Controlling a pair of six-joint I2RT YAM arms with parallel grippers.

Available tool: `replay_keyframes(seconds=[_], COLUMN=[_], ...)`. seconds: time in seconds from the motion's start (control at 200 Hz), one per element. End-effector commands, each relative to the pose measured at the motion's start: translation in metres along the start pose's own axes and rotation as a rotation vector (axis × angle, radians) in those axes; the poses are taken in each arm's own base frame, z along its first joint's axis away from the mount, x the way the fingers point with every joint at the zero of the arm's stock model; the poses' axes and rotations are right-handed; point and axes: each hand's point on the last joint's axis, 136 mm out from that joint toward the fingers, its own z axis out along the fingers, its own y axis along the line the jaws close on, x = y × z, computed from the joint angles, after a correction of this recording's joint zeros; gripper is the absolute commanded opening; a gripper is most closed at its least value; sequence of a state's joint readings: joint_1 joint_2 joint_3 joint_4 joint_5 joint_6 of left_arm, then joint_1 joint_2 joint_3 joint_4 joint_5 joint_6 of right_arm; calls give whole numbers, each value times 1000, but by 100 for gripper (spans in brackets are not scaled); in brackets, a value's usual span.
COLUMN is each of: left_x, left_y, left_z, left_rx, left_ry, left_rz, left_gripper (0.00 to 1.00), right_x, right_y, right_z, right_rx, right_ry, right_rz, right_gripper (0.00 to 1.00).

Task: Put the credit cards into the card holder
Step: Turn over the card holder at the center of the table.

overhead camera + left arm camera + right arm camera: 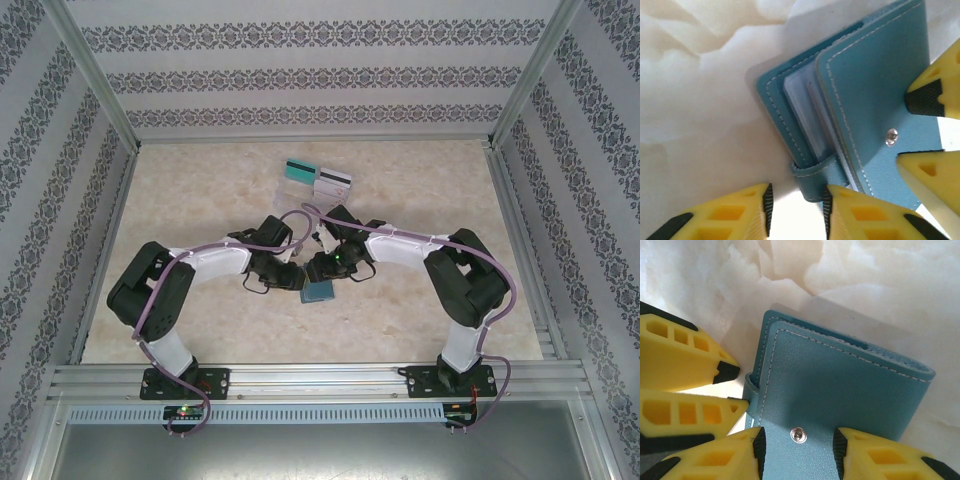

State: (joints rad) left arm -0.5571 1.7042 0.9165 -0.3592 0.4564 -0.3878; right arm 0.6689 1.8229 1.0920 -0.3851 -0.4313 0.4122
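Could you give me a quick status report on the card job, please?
Left end effector open at clasp tab. Right end effector open over card holder. Credit cards at far side, outside holder.

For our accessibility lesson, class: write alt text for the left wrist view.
A teal card holder lies slightly open on a pale marbled table, grey pockets showing. The left end effector frames its strap from below; the right end effector flanks its snap stud.
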Motion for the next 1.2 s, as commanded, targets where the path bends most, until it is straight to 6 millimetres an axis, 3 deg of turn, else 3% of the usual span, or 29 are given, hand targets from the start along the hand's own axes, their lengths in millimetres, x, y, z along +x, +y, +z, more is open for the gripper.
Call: replay_keyframes(seconds=[0.0,0.51,0.929,1.194], left_x=[-11,-9,-9,-23], left_y=[-10,-10,-5,-33], left_z=[2,31,36,10], left_rx=[17,-23,-41,89], left_ry=[-19,32,23,-63], left_rz=[47,45,17,10], left_gripper=[38,37,0,0], right_x=[5,6,15,21], right_y=[-23,-28,-34,-49], right_z=[10,10,16,18], right_rx=[68,25,50,91], right_ry=[30,35,62,77], right_rz=[15,51,44,44], right_gripper=[44,43,43,43])
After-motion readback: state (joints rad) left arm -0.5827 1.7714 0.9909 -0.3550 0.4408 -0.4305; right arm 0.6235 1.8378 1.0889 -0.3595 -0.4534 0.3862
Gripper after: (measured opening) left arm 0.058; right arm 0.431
